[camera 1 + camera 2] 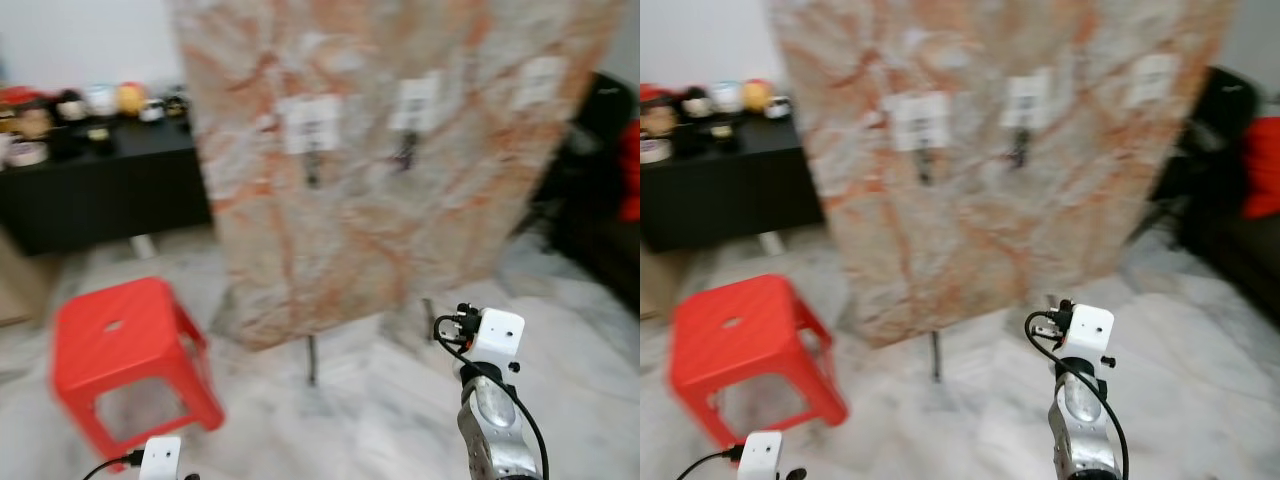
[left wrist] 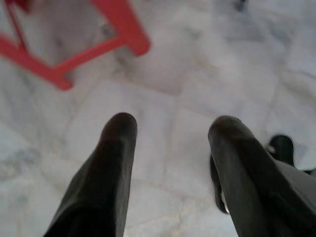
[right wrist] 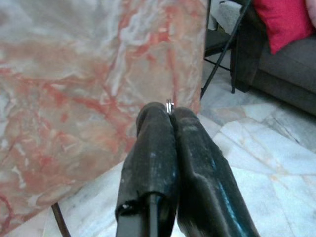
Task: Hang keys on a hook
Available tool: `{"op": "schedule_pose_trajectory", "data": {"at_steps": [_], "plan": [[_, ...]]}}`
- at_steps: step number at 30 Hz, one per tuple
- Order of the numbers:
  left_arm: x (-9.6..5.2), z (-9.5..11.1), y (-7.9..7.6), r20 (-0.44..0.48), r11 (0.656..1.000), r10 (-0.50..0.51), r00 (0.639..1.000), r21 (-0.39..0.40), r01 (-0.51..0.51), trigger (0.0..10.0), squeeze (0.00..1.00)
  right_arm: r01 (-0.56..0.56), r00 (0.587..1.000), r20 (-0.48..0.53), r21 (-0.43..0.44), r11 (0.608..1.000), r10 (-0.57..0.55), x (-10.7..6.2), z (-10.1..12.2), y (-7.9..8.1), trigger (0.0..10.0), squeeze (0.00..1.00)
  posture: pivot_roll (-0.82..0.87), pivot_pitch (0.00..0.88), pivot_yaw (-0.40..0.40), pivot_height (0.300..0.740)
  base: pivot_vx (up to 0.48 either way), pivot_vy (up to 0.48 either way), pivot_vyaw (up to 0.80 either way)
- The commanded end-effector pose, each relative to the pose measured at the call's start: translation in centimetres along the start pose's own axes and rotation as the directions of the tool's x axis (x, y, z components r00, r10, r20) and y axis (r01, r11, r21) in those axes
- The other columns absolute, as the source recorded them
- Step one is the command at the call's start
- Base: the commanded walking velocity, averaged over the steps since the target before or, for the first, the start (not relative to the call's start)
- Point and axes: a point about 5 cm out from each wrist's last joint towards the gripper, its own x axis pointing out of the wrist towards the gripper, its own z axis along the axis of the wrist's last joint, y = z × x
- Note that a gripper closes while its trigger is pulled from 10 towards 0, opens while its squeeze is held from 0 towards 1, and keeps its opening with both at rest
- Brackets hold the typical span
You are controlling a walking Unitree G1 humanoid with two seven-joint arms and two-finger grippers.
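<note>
A tall board [image 1: 380, 150] with a pink marble pattern stands ahead on thin legs. Three white hook plates sit on it: left [image 1: 313, 125], middle [image 1: 415, 105] and right [image 1: 540, 82]. Small dark bunches of keys hang below the left and middle plates; the picture is blurred. My right gripper [image 3: 168, 112] is shut on the keys, and a bit of metal key ring [image 3: 170, 104] pokes out at the fingertips. It is raised low in front of the board, well short of it. My left gripper [image 2: 170, 128] hangs open over the floor, holding nothing.
A red plastic stool [image 1: 120, 340] stands on the marble floor to the board's left. A black cabinet [image 1: 100, 180] with figurines lines the back left wall. A dark sofa with a red cushion [image 3: 286, 19] is to the right. The board's thin leg [image 1: 311, 360] reaches the floor.
</note>
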Motion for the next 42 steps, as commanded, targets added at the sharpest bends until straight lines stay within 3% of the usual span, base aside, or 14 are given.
{"op": "schedule_pose_trajectory", "data": {"at_steps": [1, 12, 14, 26, 42], "plan": [[0.0, -0.1, 0.1, -0.015, 1.0, 0.003, 1.0, 0.0, -0.003, 10.0, 0.0, -0.007, 1.0, 0.012, -0.007, 1.0, 0.007, 0.2, 0.3, 0.0, 10.0, 0.0, -0.01, 0.0, 0.017, 0.74, 0.0, -0.48, -0.8], [0.1, 0.0, -0.3, -0.024, 1.0, -0.012, 1.0, 0.002, 0.012, 10.0, 0.0, -0.008, 1.0, 0.027, -0.015, 1.0, 0.008, 0.2, 0.4, 0.0, 10.0, 0.0, -0.01, 0.0, 0.021, 0.74, 0.0, -0.163, -0.19], [0.1, -0.1, -1.3, -0.024, 0.999, -0.04, 0.999, 0.024, 0.041, 10.0, 0.0, -0.013, 0.999, 0.035, -0.016, 1.0, 0.013, 0.3, 0.6, 0.2, 10.0, 0.0, -0.01, 0.0, 0.021, 0.74, 0.0, 0.0, 0.0], [-0.4, -1.9, -3.9, -0.055, 0.998, -0.058, 0.997, 0.018, 0.059, 10.0, 0.0, 0.001, 0.999, 0.035, -0.016, 1.0, 0.0, 0.3, 0.6, 0.1, 10.0, 0.0, 0.0, 0.004, 0.02, 0.74, 0.246, 0.0, 0.0], [-0.2, -1.3, -3.2, -0.048, 0.999, -0.048, 0.998, 0.017, 0.049, 10.0, 0.0, 0.001, 0.999, 0.047, -0.004, 1.0, -0.001, 0.4, 0.8, 0.3, 10.0, 0.0, 0.0, 0.013, 0.017, 0.74, 0.281, 0.0, -0.17]]}}
